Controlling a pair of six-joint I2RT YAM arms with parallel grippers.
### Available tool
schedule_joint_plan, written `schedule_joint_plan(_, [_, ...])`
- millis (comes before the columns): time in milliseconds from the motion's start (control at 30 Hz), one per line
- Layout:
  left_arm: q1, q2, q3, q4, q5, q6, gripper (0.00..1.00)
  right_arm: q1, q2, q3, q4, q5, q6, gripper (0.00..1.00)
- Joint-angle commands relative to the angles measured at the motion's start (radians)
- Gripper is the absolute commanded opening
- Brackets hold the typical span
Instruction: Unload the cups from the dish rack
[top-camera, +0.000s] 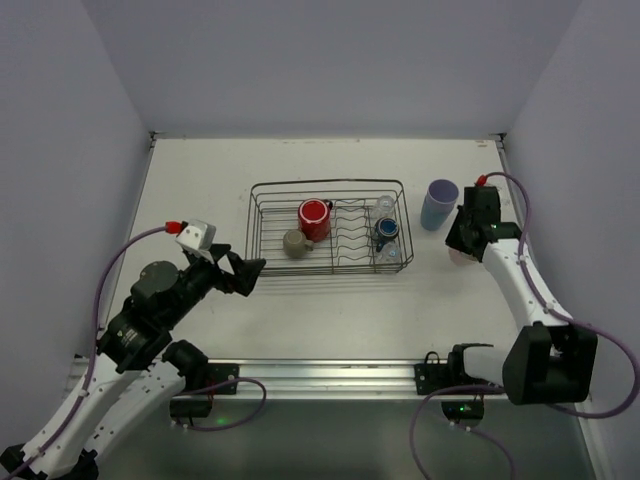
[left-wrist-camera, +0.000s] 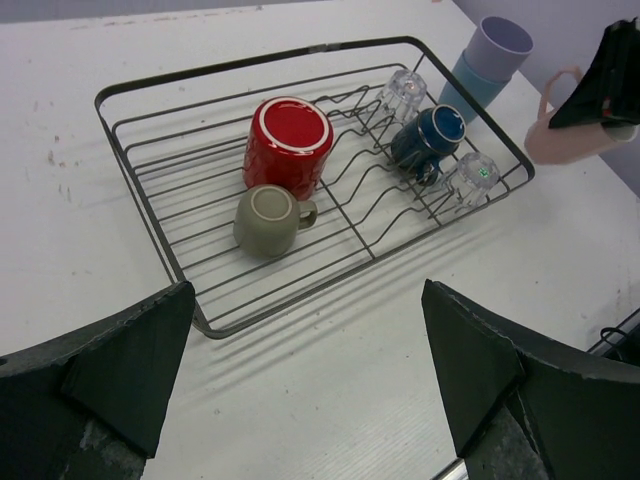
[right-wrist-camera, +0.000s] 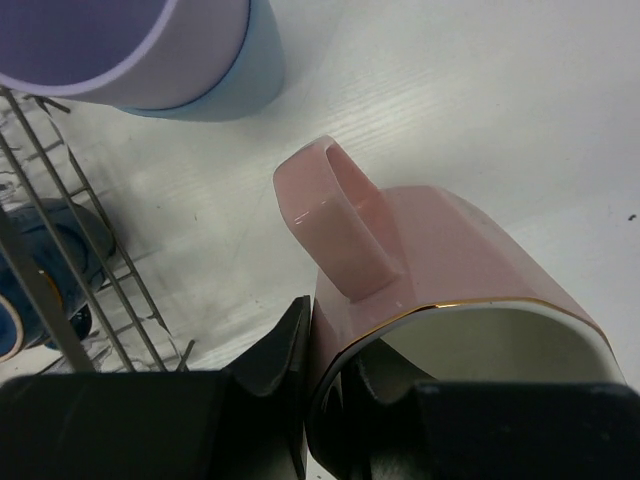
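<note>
Rack (top-camera: 327, 184), 3 o'clock: right end effector (right-wrist-camera: 325, 375) clamps pink cup (right-wrist-camera: 460, 250), perhaps touching table (right-wrist-camera: 500, 90); left end effector (top-camera: 248, 274) spread apart.

I can read no text, brand, number or sign in any of my views. The red mug (left-wrist-camera: 290, 140), the pink cup (right-wrist-camera: 450, 270), the dish rack (left-wrist-camera: 145, 200) and the worktop (left-wrist-camera: 60, 230) show no lettering I can make out.
</note>
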Motion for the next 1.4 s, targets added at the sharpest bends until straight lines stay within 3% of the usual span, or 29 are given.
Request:
schedule_joint_plan(0, [0.001,-0.033,-0.006,0.029,-0.015,0.018,1.0,-0.021,0.068,0.066,0.096,-0.068,-0.029,0.0])
schedule_joint_plan(333, [0.003,-0.019,-0.004,0.029,-0.01,0.018,1.0,-0.069,0.206,0.055,0.122,-0.099,-0.046,0.01])
schedule_joint_plan(500, [0.006,0.01,0.005,0.02,-0.03,0.024,1.0,-0.071,0.223,0.076,0.121,-0.096,-0.044,0.24])
schedule_joint_plan(533, [0.006,0.014,0.006,0.019,-0.047,0.024,1.0,-0.072,0.216,0.078,0.117,-0.091,-0.038,0.39])
schedule_joint_plan(667, [0.007,0.043,0.013,0.011,-0.062,0.021,1.0,-0.072,0.158,0.087,0.111,-0.105,-0.026,0.58])
schedule_joint_plan(967, [0.007,0.19,0.108,0.009,-0.018,-0.017,0.99,-0.069,-0.129,0.015,0.153,-0.194,0.003,0.59])
schedule_joint_plan(1167, [0.0,0.402,0.171,0.048,-0.002,-0.071,0.95,-0.034,-0.45,-0.14,0.312,-0.487,0.092,0.61])
schedule_joint_plan(1367, [-0.04,0.601,0.209,0.109,-0.077,-0.095,0.92,0.168,-0.59,-0.218,0.395,-0.544,0.155,0.63])
